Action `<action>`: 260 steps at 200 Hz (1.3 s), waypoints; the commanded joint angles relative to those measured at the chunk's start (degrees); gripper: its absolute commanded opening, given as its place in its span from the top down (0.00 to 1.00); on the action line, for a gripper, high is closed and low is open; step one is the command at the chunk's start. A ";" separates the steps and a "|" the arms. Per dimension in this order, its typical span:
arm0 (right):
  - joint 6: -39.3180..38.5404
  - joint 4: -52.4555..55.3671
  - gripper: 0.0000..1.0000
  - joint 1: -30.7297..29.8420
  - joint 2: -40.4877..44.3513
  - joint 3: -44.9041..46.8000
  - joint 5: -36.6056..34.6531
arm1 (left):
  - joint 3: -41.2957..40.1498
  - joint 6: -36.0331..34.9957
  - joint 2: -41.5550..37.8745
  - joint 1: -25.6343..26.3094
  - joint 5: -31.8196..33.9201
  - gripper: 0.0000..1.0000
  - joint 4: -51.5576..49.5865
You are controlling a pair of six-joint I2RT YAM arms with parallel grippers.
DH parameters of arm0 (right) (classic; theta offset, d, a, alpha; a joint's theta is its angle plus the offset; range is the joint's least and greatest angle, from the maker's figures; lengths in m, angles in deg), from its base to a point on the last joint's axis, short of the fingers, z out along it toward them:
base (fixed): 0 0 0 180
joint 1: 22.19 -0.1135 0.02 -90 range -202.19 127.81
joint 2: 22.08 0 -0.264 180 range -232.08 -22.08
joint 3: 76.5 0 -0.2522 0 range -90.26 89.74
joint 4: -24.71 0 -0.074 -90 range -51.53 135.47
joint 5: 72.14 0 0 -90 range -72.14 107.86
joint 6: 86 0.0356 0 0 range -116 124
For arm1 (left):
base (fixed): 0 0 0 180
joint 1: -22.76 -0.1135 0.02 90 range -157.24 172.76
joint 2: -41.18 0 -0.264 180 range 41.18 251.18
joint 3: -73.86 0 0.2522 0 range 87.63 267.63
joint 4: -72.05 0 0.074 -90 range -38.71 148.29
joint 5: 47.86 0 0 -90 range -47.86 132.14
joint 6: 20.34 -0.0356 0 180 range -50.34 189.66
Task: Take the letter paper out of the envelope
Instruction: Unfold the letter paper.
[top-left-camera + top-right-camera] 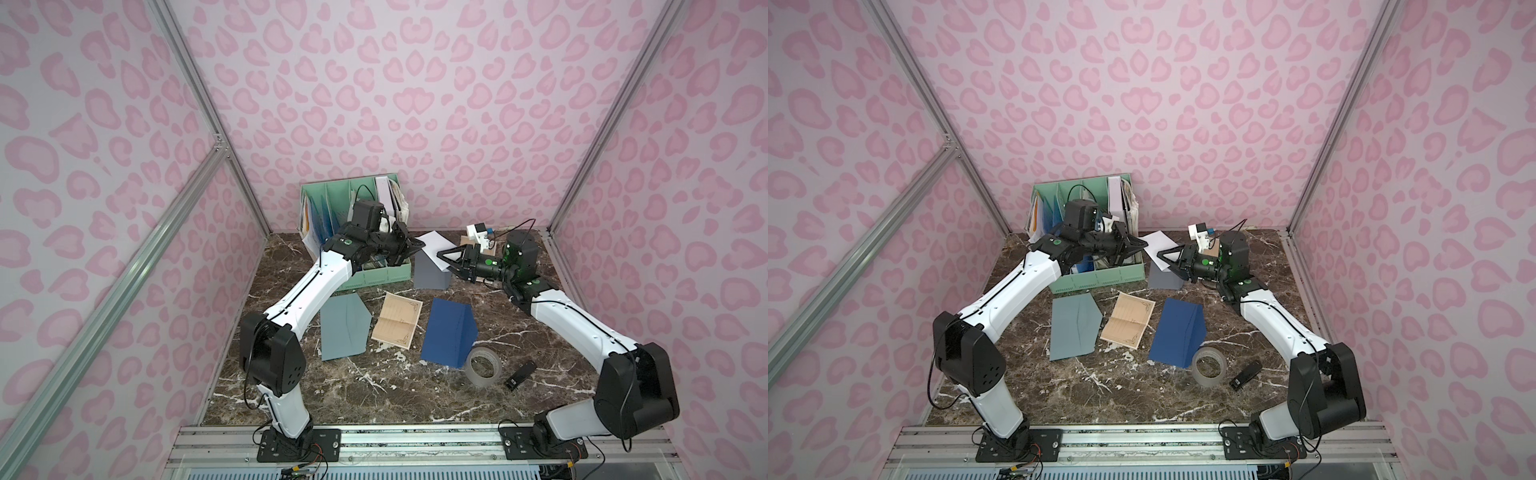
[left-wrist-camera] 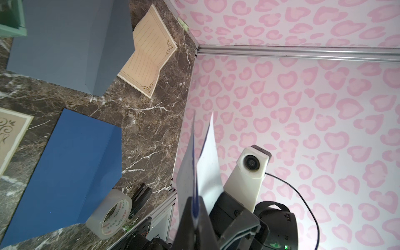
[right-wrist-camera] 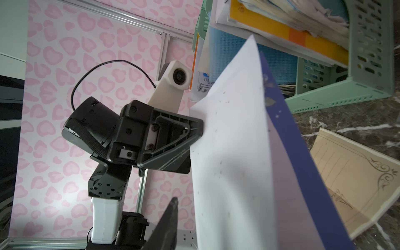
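Observation:
A white envelope (image 1: pixel 432 246) (image 1: pixel 1156 245) with a dark blue inner face (image 3: pixel 287 138) hangs in the air between both grippers. My left gripper (image 1: pixel 419 245) (image 2: pixel 195 207) is shut on its edge, pinching white and blue layers together. Two white layers (image 2: pixel 208 164) fan apart beyond the jaws. I cannot tell the letter paper from the envelope's walls. My right gripper (image 1: pixel 444 259) (image 1: pixel 1165 259) straddles the opposite edge. One of its fingers (image 3: pixel 170 218) stands apart from the speckled white sheet (image 3: pixel 233 151). The other finger is hidden behind that sheet.
A grey envelope (image 1: pixel 430 276) lies below the held one. A green file organizer (image 1: pixel 374 278) stands behind my left arm. On the marble table (image 1: pixel 374 395) lie a grey-blue envelope (image 1: pixel 345 328), a tan lined sheet (image 1: pixel 397 322), a dark blue envelope (image 1: pixel 449 332), a tape roll (image 1: pixel 484 368) and a small black object (image 1: pixel 519 374).

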 commanded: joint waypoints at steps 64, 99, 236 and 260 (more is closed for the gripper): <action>-39.25 36.62 1.00 -1.55 2.18 -14.85 -17.60 | 3.88 0.16 -1.20 -1.08 0.70 0.46 -8.41; -61.27 42.33 1.00 -5.78 7.41 -12.36 -32.74 | 3.77 1.44 -4.25 -4.94 -0.40 0.20 -15.67; -102.98 11.88 1.00 -17.89 24.89 11.15 -37.28 | 0.48 2.25 -3.80 -3.99 -20.49 0.16 -16.00; -102.06 12.84 1.00 -18.02 23.46 10.05 -34.71 | -1.41 4.80 -3.83 -2.78 -21.08 0.19 -10.21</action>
